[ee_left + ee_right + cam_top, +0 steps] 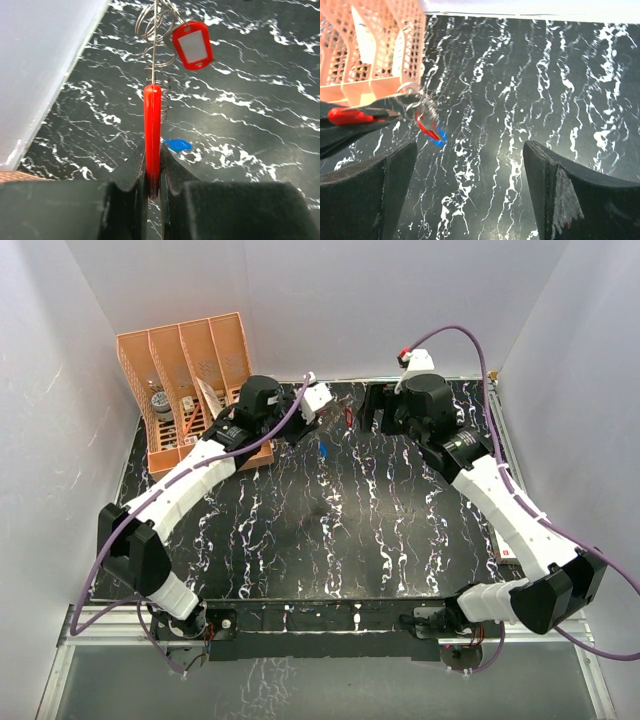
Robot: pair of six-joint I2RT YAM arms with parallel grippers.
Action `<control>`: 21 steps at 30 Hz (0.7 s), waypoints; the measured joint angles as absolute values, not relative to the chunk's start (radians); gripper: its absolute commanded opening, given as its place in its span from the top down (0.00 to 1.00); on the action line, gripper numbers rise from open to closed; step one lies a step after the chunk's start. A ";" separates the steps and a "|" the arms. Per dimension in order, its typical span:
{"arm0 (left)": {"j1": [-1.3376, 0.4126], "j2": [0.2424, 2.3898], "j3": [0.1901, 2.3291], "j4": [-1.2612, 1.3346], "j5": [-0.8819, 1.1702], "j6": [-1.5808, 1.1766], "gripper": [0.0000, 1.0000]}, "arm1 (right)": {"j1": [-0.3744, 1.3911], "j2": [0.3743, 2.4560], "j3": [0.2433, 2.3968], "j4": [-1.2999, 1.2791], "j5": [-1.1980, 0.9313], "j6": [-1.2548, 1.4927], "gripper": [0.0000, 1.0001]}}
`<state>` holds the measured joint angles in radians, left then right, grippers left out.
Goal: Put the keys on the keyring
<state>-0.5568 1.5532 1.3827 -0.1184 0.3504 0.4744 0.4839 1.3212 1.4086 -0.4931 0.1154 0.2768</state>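
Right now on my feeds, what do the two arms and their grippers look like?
The left arm and right arm share white segmented links, black joint housings and a looping purple cable each. The left gripper and right gripper have thick black fingers.

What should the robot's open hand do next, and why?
Probably move the right gripper away and keep it open. Its jaws stand open and empty, the left gripper is shut on the keyring, the red key hangs from its rings, and the blue key seems to hang from them too.
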 measured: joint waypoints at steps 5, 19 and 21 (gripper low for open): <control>-0.569 1.638 1.521 -0.331 0.419 0.483 1.00 | 0.441 1.292 1.358 -0.479 0.173 0.312 0.06; -0.659 2.146 2.142 -1.114 0.422 0.472 1.00 | 0.349 1.256 1.315 -0.407 0.157 0.350 0.06; -0.667 2.172 2.145 -1.168 0.423 0.471 1.00 | 0.339 1.251 1.312 -0.407 0.152 0.350 0.06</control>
